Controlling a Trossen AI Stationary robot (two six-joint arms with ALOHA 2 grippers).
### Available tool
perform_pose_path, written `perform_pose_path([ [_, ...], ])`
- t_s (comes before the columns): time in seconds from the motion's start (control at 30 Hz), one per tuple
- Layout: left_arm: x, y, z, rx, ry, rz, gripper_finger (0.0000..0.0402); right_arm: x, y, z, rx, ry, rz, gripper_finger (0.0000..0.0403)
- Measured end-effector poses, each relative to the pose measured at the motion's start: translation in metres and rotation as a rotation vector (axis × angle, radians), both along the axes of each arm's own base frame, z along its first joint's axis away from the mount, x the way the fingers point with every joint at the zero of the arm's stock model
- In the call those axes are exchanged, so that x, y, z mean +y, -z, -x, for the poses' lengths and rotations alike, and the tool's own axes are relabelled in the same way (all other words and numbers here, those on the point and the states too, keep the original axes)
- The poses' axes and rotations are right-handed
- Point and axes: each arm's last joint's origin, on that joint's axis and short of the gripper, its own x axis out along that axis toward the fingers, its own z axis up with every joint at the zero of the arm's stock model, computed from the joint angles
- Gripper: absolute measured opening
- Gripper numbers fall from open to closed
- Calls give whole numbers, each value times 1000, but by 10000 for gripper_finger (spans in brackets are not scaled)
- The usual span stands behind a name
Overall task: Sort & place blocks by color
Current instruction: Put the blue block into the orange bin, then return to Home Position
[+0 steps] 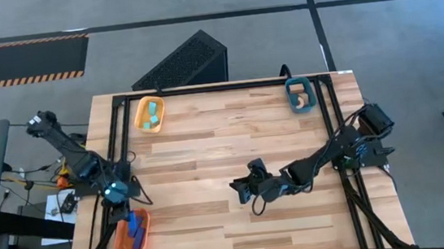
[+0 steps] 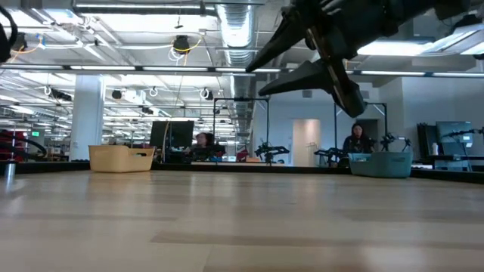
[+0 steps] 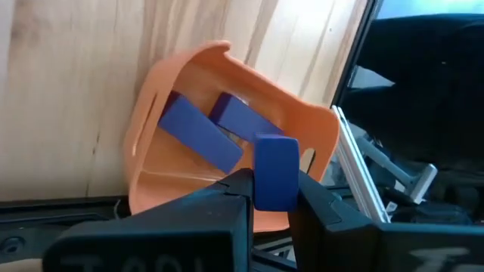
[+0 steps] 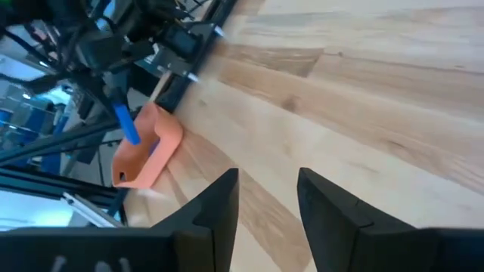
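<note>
My left gripper (image 3: 274,189) hovers over the orange tray (image 3: 310,136) at the table's near left corner and is shut on a dark blue bar (image 3: 276,168). Two more dark blue bars (image 3: 200,132) lie inside that tray. In the high view the left gripper (image 1: 121,198) stands just beyond the orange tray (image 1: 120,239). Light cyan pieces (image 1: 152,115) lie in the yellow-orange tray (image 1: 139,108) and tan pieces (image 1: 303,99) in the teal tray (image 1: 290,87), both at the far edge. My right gripper (image 1: 240,190) is open above the middle of the table, holding nothing. My left gripper pinches the dark blue bar between its two fingers (image 3: 240,185), which grip its upper part (image 3: 276,198). The bar's lower end (image 3: 276,147) sticks out past the fingertips. It is lifted clear, above the orange tray.
The bare wooden tabletop (image 1: 232,140) spreads between the three trays. A black frame (image 1: 117,98) borders the table's far and side edges. In the low view the right gripper (image 2: 325,53) hangs above the table; people sit at desks in the room behind.
</note>
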Motion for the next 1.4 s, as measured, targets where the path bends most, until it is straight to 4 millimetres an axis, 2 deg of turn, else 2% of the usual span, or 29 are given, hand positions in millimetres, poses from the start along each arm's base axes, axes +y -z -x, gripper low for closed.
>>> perform_pose_path([
  [0.33,-8,1,4,-4,-2,2,26,-11,-1,-5,-5,16,-16,154],
  [0.53,-15,7,5,4,13,-66,29,-12,0,-5,6,18,-33,154],
  [0.7,-19,12,4,29,26,-107,72,-13,-3,-1,31,1,-27,154],
  [0.83,-17,10,2,17,1,-126,122,-15,-23,9,41,-51,30,151],
  [0.97,-11,-4,-2,-59,-86,-128,145,-24,-49,32,118,-100,155,136],
  [1.03,-5,-14,-4,-111,-154,-140,147,-35,-63,44,160,-118,229,123],
  [1.13,4,-33,-10,-282,-284,-186,143,-53,-86,56,160,-191,378,101],
  [1.3,26,-53,-27,-541,-534,-386,122,-80,-127,65,-39,-426,557,53],
  [1.4,37,-57,-43,-639,-631,-435,102,-99,-134,64,-168,-521,610,21],
])
